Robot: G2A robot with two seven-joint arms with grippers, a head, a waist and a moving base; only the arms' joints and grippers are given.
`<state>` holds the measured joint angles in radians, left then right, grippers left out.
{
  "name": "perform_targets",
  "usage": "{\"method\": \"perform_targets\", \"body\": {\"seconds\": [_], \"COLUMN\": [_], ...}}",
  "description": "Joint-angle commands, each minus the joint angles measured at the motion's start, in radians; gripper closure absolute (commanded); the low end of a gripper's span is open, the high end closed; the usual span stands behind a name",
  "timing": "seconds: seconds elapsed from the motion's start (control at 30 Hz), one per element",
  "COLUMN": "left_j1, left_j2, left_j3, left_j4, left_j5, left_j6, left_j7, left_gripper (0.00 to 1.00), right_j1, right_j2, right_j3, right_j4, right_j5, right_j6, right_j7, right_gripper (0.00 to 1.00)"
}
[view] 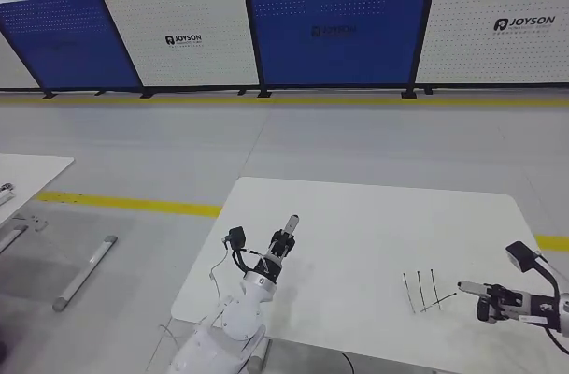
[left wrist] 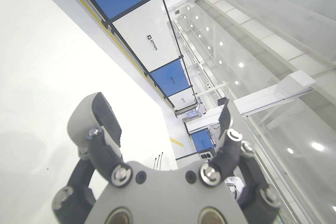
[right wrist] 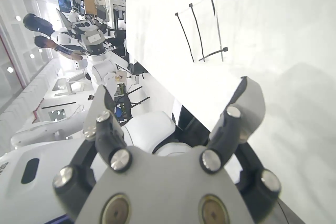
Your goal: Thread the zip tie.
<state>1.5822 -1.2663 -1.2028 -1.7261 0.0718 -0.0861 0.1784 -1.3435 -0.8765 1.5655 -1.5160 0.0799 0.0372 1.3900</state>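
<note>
Top view: zip ties (view: pixel 422 290) flat on table (view: pixel 359 215), 4 o'clock area, one crossing the others. Right gripper (view: pixel 463 287) open, empty, at their 3 o'clock. Left gripper (view: pixel 291 225) open, empty, 9 o'clock, well apart. Risk: thin overlapping ties, so pinch may slip or grab two.

- A large industrial robotics test hall is showing here.
- Blue and white perforated partition panels (view: pixel 340 42) are standing along a yellow floor line (view: pixel 359 99), far ahead of the left gripper (left wrist: pixel 165 109).
- Round ceiling lights (left wrist: pixel 241 64) are shining in rows high above it.
- The white left arm is showing in front of workbenches beyond the right gripper (right wrist: pixel 173 88).
</note>
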Motion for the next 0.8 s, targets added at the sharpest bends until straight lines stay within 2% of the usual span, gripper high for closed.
{"method": "perform_targets", "body": {"seconds": [0.0, 0.07, 0.2, 0.33, 0.57, 0.77], "left_j1": [0.0, 0.0, 0.0, 0.0, 0.0, 0.0], "left_j2": [0.0, 0.0, 0.0, 0.0, 0.0, 0.0], "left_j3": [0.0, 0.0, 0.0, 0.0, 0.0, 0.0], "left_j4": [0.0, 0.0, 0.0, 0.0, 0.0, 0.0], "left_j5": [0.0, 0.0, 0.0, 0.0, 0.0, 0.0], "left_j6": [0.0, 0.0, 0.0, 0.0, 0.0, 0.0], "left_j7": [0.0, 0.0, 0.0, 0.0, 0.0, 0.0], "left_gripper": [0.0, 0.0, 0.0, 0.0, 0.0, 0.0], "right_j1": [0.001, 0.011, 0.085, 0.173, 0.289, 0.289], "right_j2": [0.0, 0.009, 0.042, 0.075, 0.09, 0.09], "right_j3": [-0.011, -0.045, -0.124, -0.202, -0.375, -0.375], "right_j4": [-0.015, -0.006, 0.049, 0.126, 0.217, 0.217], "right_j5": [0.006, 0.023, 0.052, 0.048, 0.033, 0.033], "right_j6": [-0.018, -0.056, -0.086, -0.055, -0.033, -0.033], "right_j7": [0.0, 0.0, 0.0, 0.0, 0.0, 0.0], "right_gripper": [0.0, 0.0, 0.0, 0.0, 0.0, 0.0]}}
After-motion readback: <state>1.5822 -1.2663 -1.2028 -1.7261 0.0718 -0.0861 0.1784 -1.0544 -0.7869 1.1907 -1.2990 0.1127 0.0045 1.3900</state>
